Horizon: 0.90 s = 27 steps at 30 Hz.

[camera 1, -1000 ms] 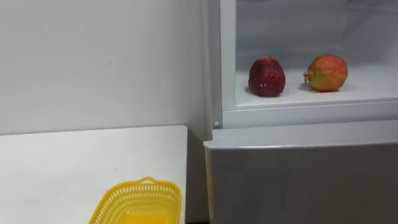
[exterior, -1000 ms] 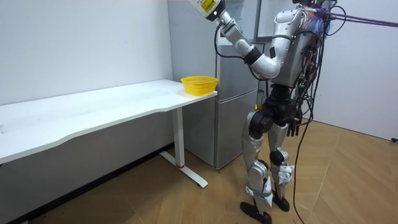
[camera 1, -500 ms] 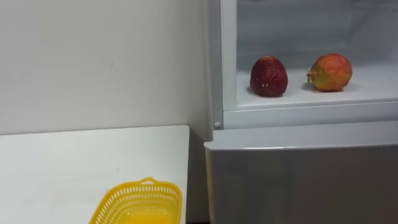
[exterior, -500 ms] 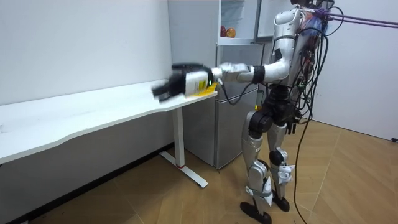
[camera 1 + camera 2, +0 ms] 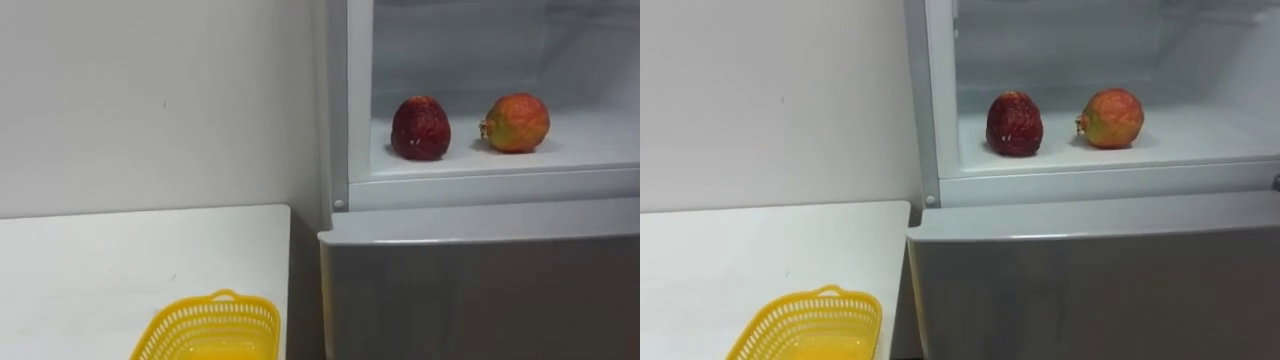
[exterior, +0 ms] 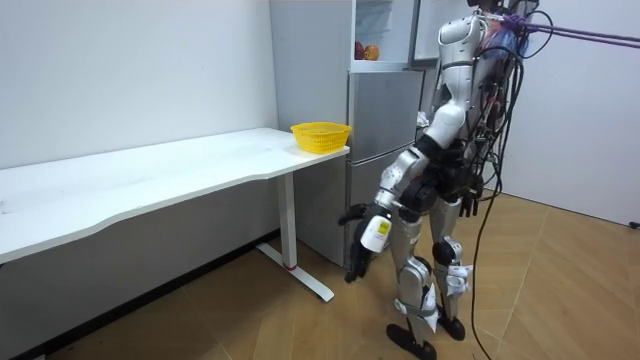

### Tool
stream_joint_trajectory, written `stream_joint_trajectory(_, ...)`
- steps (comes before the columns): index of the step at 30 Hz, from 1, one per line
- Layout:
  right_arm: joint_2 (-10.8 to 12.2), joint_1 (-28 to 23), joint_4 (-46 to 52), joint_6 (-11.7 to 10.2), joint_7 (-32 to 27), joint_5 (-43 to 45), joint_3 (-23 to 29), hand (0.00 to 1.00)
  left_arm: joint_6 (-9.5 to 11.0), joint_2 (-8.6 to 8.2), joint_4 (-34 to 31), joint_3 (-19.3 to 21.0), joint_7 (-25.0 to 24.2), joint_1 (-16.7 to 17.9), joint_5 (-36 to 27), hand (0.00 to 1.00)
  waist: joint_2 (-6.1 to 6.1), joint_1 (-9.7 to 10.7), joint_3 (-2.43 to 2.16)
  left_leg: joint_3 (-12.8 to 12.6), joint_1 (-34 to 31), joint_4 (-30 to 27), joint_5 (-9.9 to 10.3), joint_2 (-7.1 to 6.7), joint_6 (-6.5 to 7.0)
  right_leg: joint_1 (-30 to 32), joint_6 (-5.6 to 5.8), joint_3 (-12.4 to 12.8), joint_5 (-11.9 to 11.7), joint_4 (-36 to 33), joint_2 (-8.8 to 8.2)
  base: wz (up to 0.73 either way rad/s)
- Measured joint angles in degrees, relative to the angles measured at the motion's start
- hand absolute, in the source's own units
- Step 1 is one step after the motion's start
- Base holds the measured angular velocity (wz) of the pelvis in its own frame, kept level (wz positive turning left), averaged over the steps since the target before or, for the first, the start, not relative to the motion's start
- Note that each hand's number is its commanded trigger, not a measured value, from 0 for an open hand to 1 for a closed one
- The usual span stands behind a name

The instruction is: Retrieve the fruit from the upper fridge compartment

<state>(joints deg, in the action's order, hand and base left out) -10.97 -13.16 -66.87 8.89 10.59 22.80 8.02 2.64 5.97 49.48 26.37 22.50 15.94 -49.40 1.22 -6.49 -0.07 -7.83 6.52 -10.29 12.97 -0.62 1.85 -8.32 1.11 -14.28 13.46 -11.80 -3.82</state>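
Fruit's still up in the fridge (image 6: 383,150): a dark red fruit (image 5: 420,128) and an orange-red fruit (image 5: 516,122) sit apart on the open upper shelf (image 5: 585,142), near the front, so easy reaching I'd guess. A yellow basket (image 5: 205,320) waits on the tabletop (image 5: 90,265) next door, probably as the drop-off. The left hand (image 6: 362,240) hangs by the thigh, fingers loosely apart and empty.

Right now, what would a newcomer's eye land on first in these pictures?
Two fruits on the shelf of the open upper fridge: a dark red fruit on the left, an orange-red fruit to its right, apart. Next, the yellow basket on the white table, at the end beside the fridge.
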Motion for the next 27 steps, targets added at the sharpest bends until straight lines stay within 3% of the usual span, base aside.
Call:
stream_joint_trajectory(5,0.0,0.9,-1.2,0.0,0.3,-0.8,-1.2,0.00,-0.2,0.21,7.9,-3.9,-3.2,-0.5,8.4,0.00,0.37,0.8,0.15,0.3,0.0,-0.6,0.1,-0.07,0.16,-0.7,0.02,-0.1,0.0,0.3,-0.20,0.05)
stream_joint_trajectory(9,0.1,1.6,-2.2,0.0,1.0,-1.2,-3.0,0.00,-2.0,0.07,12.8,-4.8,-6.0,-0.9,16.7,0.00,0.18,1.4,0.07,0.2,0.0,-0.5,0.1,-0.09,0.15,-0.7,0.06,-0.1,0.0,1.1,-0.35,-0.01)
stream_joint_trajectory(11,0.1,1.6,-2.3,0.0,1.1,-1.2,-3.1,0.00,-3.0,0.07,13.4,-4.8,-7.3,-0.9,20.2,0.00,0.01,1.6,0.03,-0.1,0.1,-0.5,0.1,-0.07,0.14,-0.6,0.06,0.0,0.0,1.0,-0.29,-0.04)
stream_joint_trajectory(14,0.1,1.6,-2.6,0.0,1.1,-1.4,-3.1,0.00,-4.3,0.23,13.7,-8.6,-10.6,-1.0,29.6,0.00,-0.30,2.1,-0.10,-0.1,-0.1,-0.5,0.1,-0.12,0.13,-0.6,0.12,0.0,0.0,1.2,-0.20,0.00)
stream_joint_trajectory(19,0.2,4.1,-2.7,0.5,0.2,-2.5,-4.6,0.00,-6.5,0.34,14.7,-18.3,-16.0,-4.0,41.7,0.00,-0.70,4.4,-0.12,-0.1,-0.3,-0.5,0.1,-0.13,0.12,-0.6,0.17,0.0,0.0,1.3,-0.05,0.01)
stream_joint_trajectory(27,0.5,4.6,-2.0,0.5,-4.0,-4.7,-5.1,0.00,-8.1,1.47,14.4,-21.1,-19.4,-6.5,49.8,0.00,-1.44,5.8,0.00,-0.8,0.1,-0.3,0.1,-0.11,0.12,-0.6,0.18,0.2,0.0,1.3,0.01,-0.03)
